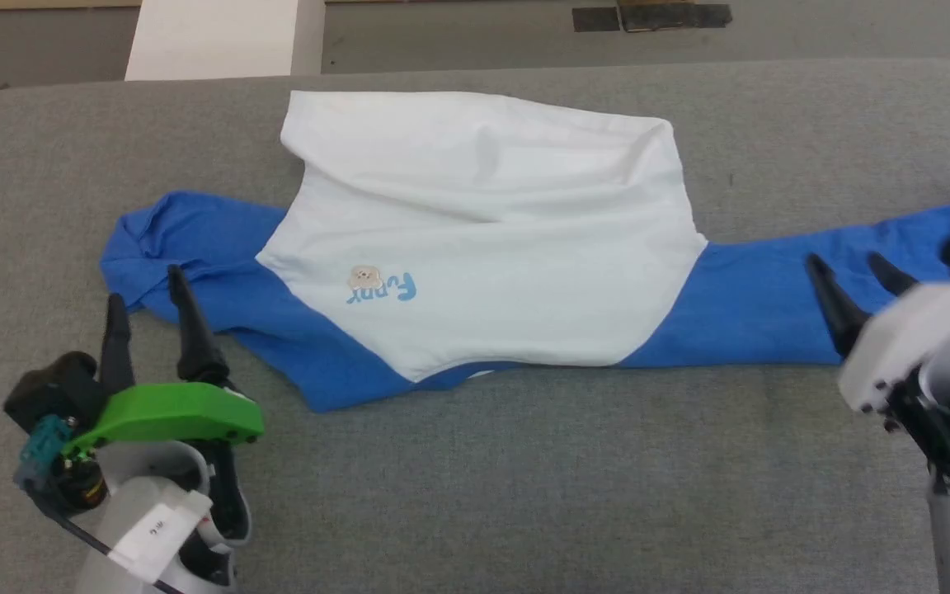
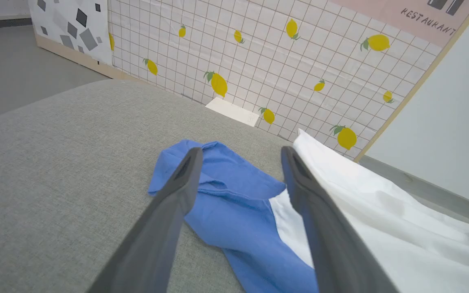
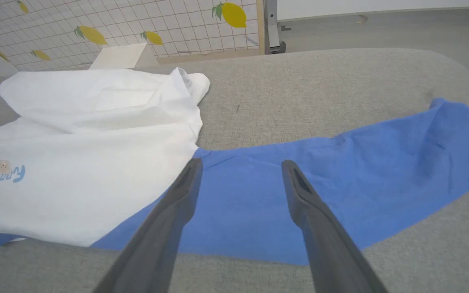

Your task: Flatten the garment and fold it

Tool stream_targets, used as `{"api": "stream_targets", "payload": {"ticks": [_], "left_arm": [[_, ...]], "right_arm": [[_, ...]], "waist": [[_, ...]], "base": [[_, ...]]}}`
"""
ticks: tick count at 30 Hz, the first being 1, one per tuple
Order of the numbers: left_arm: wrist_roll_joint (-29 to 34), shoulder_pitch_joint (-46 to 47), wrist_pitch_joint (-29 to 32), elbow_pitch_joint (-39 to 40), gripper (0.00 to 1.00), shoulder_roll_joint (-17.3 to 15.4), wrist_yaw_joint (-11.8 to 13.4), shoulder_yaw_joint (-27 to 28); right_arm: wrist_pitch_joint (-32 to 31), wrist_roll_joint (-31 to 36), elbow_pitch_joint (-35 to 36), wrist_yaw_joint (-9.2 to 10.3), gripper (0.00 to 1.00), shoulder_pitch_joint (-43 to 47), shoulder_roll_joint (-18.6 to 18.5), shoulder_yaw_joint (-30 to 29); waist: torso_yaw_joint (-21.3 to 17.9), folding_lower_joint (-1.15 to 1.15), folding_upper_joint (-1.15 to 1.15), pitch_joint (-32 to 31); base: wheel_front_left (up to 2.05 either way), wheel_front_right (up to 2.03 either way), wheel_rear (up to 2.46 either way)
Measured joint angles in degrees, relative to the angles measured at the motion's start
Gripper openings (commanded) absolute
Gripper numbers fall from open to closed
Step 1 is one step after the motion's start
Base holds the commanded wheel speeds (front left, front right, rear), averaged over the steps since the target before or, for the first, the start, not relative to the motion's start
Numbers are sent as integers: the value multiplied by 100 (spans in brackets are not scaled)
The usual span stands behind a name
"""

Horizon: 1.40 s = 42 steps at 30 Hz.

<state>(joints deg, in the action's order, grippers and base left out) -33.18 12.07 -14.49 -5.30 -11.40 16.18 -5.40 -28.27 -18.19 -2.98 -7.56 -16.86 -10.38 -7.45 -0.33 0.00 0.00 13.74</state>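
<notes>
Grippers sit nearest: the left gripper (image 1: 145, 285), spread wide and empty, at the bunched blue sleeve; the right gripper (image 1: 844, 257), equally wide, over the other sleeve (stretched flat). Between them the T-shirt (image 1: 483, 231) lies across the grey cushion (image 1: 524, 478), its white body rumpled farther back.

The right hand (image 3: 240, 162), fingers spread wide, hovers over the blue sleeve (image 3: 340, 171) of the garment (image 3: 96, 134).
</notes>
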Motion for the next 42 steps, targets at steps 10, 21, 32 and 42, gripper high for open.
{"api": "stream_targets", "payload": {"ticks": [10, 21, 32, 42], "left_arm": [[396, 105, -9, 414, 100, 467, -127, -332], [570, 276, -24, 238, 100, 767, -341, -415], [637, 448, -24, 221, 100, 824, -509, -480], [536, 589, -24, 289, 100, 833, -412, -748]], "right_arm": [[-1081, 677, -1572, 0, 100, -1902, -609, 1141], [-1496, 571, -2346, 2, 100, -2586, -1072, 1998], [-1412, 238, -2335, -1, 0, -3165, -1589, 1898], [-207, 1055, -2588, -1, 0, -4217, -1702, 1837]], "waist": [[479, 0, 0, 451], [1159, 0, 0, 1090], [1666, 0, 0, 1373], [2045, 1, 0, 1666]], "base": [[0, 0, 0], [0, 0, 0], [0, 0, 0], [0, 0, 0]]}}
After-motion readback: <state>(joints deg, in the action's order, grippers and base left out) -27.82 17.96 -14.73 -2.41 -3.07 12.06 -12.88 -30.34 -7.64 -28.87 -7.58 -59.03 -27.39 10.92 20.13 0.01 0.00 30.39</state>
